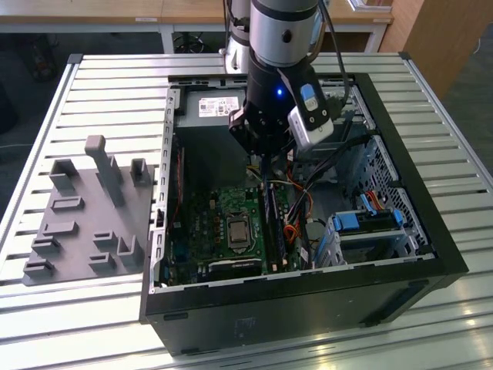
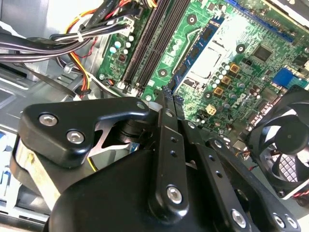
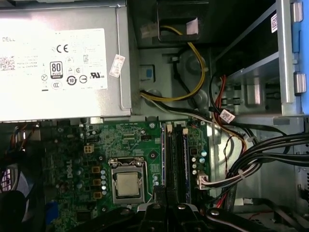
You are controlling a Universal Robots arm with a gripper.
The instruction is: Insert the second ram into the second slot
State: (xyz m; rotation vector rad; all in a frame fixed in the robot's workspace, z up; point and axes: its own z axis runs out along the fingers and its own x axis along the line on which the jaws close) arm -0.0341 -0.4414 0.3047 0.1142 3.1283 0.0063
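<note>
Second ram [image 1: 271, 222] (on edge) beneath downward-pointing gripper [image 1: 265, 176]

- In the exterior view, bright, even light falls from above. The slatted metal table [image 1: 92, 85] shows white glare streaks along its near edge.
- The computer case [image 1: 431, 231] is dim and shadowed inside.
- In the second wrist view, the black gripper [image 2: 166, 101] looms soft and glossy, while the motherboard [image 2: 251, 53] is brightly lit.
- In the first wrist view, the power supply [image 3: 63, 63] glares pale.
</note>
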